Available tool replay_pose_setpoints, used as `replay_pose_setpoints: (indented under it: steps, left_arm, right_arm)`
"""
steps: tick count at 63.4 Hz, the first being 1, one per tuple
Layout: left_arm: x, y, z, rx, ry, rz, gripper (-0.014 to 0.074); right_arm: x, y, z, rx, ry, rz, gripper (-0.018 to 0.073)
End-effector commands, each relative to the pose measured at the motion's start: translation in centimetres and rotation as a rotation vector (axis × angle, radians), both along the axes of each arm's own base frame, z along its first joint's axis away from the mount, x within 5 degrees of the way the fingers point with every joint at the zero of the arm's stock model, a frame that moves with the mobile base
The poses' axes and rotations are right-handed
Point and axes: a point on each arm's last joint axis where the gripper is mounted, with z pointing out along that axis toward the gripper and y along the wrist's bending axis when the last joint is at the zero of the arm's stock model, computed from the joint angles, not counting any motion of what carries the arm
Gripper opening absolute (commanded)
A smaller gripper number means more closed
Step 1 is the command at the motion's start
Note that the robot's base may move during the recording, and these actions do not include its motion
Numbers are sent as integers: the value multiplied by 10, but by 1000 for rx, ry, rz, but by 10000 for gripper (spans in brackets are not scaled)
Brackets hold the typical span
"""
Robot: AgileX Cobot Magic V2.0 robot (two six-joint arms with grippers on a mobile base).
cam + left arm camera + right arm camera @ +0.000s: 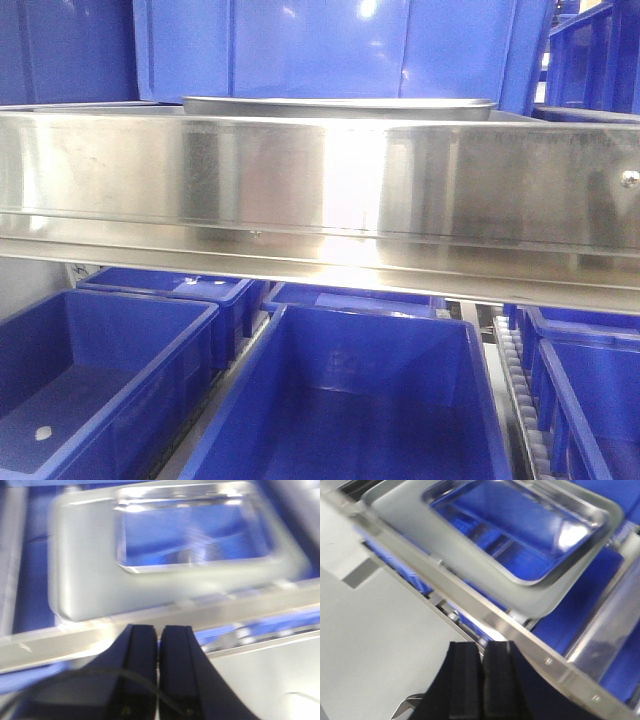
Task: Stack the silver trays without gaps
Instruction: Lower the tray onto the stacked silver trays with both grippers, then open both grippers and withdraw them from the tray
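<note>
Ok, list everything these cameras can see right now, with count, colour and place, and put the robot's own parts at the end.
silver tray: at least one, shiny steel, right side up by the look of it, on the upper shelf behind the rail; only its edge shows in the front view; blurred in the left wrist view.
shelf rail: one, long flat steel, across the front of the upper shelf.
blue bins: several, deep blue plastic, open, on the lower level; more blue bins behind the tray.
left hand: one, black, fingers together, holding nothing, short of the tray.
right hand: one, black, fingers together, holding nothing, short of the rail.
</note>
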Motion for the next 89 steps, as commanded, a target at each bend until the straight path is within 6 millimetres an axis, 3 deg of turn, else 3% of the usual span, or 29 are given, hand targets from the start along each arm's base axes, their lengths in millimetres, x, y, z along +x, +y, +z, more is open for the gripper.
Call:
replay_pose_setpoints:
  steps: [1,18,33,74,79,89]
  left_arm:
    - [-17,9,2,-139,-97,-55,-48]
    - [-59,44,-61,-292,-183,-155,-48]
    - [-74,57,-95,-411,-270,-189,-48]
    - [-74,57,-101,-408,-256,-188,-48]
    - [-77,62,-100,-475,-217,-148,-48]
    - [-83,86,-108,-325,-463,-8,-48]
  right_arm:
    - [-12,-7,-2,65,-137,53,55]
    - [-54,-40,-70,162,-287,149,55]
    - [-72,-58,-109,256,-390,156,55]
    - [-72,-59,-115,253,-387,156,55]
    - [-72,-59,-115,253,-387,156,55]
    - [-72,-59,-115,253,-387,156,55]
